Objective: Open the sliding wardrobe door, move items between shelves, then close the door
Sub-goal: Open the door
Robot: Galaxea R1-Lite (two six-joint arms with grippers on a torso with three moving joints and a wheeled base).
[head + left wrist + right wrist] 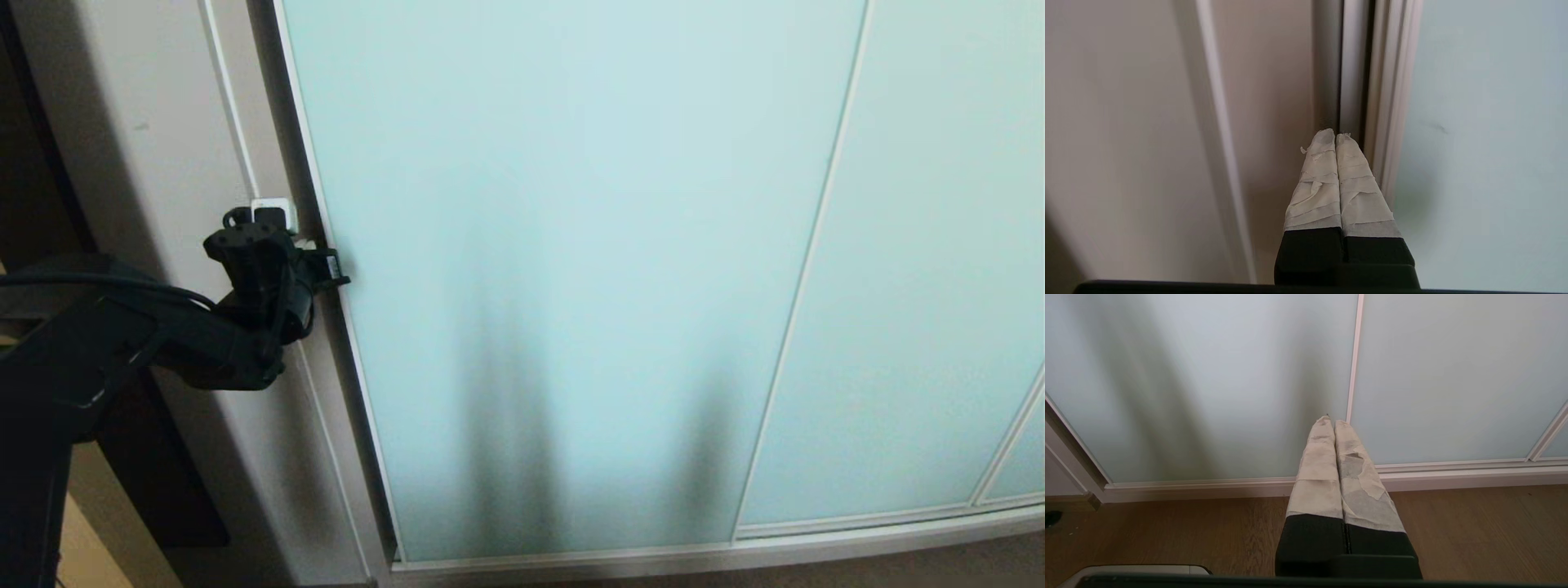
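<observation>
The sliding wardrobe door (571, 269) is a tall pane of frosted pale aqua glass in a slim pale frame, and it stands closed. My left gripper (273, 214) is raised at its left edge, shut with nothing held. In the left wrist view its taped fingertips (1327, 141) rest together at the dark slot (1337, 81) between the white side panel and the door's frame (1392, 102). My right gripper (1334, 422) hangs low and shut, empty, pointing at the door's lower part (1208, 396); it is outside the head view. The items and the shelves are hidden behind the door.
A plain white side panel (163, 147) borders the door on the left. A second glass panel (939, 286) lies to the right, past a thin pale strip (808, 269). The bottom rail (1453, 475) meets a wooden floor (1167, 531).
</observation>
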